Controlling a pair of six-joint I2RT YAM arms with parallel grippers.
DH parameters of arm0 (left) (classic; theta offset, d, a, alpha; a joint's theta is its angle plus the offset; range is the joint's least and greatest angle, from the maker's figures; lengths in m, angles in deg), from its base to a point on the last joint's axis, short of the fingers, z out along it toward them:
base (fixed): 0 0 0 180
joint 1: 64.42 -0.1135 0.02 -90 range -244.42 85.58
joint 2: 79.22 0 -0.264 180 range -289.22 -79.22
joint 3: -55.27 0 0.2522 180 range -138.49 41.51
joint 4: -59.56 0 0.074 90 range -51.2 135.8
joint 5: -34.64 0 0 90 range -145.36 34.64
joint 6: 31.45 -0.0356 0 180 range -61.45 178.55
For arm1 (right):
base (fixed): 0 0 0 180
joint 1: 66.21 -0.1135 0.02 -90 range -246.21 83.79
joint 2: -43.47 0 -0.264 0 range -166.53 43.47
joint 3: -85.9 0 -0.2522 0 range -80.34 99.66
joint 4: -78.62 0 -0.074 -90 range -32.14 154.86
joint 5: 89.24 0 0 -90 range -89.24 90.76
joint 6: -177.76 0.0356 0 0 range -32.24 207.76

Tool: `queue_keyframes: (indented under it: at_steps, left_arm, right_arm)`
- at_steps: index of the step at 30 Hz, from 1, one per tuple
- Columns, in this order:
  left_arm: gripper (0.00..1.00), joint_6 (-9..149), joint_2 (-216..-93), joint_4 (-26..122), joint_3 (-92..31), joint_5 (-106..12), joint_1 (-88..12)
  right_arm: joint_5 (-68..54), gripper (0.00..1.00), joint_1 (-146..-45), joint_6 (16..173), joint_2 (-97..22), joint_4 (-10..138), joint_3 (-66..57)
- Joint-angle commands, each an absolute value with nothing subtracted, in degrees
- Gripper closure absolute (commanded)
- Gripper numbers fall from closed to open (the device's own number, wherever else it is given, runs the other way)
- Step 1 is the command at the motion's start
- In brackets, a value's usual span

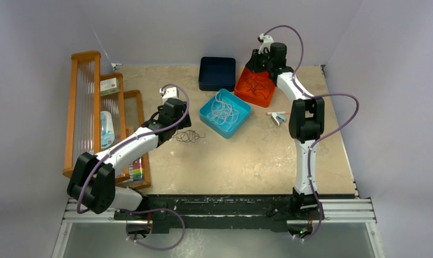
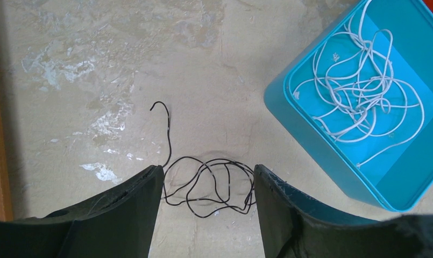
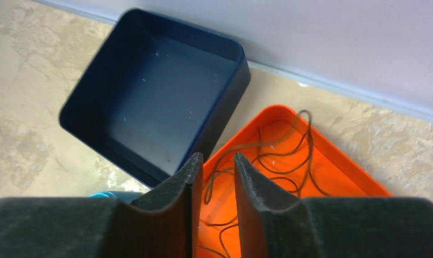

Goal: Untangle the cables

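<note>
Beige table; wooden rack along left edge. Near middle of far edge: navy box. Just in front of it, teal box. To the right, toward far right corner, orange tray.

In teal box: white cables, heaped. In orange tray: brown cables, loose loops. On bare table left of teal box: black cable, small tangle.

Left gripper right over that tangle, fingers spread wide, loops lying between them. Right gripper over tray's far end, jaws parted by a narrow gap, brown strand showing through it. Contact not discernible.
</note>
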State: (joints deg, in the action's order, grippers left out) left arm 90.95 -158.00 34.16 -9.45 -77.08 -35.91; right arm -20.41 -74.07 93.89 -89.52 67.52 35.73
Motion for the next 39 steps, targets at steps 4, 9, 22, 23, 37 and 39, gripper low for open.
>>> queue_keyframes:
  at_steps: [4, 9, 22, 23, 37, 39]
  left_arm:
    - [0.38, 91.5, -157.1, 34.8, -9.0, -79.1, -36.2]
    - [0.38, 91.7, -157.8, 35.0, -9.0, -79.1, -36.2]
    - [0.38, 92.6, -158.9, 35.4, -8.6, -78.4, -36.2]
    - [0.38, 92.7, -159.0, 35.4, -8.7, -78.1, -36.2]
    - [0.39, 93.0, -158.2, 35.1, -7.9, -77.6, -36.2]
    - [0.39, 93.0, -158.2, 35.2, -7.8, -77.7, -36.2]
  right_arm:
    - [-15.9, 0.54, -73.4, 94.8, -84.5, 72.2, 30.9]
    - [-11.6, 0.52, -73.3, 94.0, -79.0, 73.9, 24.9]
    - [-19.7, 0.53, -73.3, 91.6, -79.8, 73.0, 29.5]
    - [-20.5, 0.53, -73.3, 91.5, -81.3, 72.9, 31.4]
    - [-24.8, 0.67, -73.2, 93.7, -99.1, 72.4, 51.9]
    - [-24.5, 0.69, -73.2, 93.7, -100.4, 72.3, 53.0]
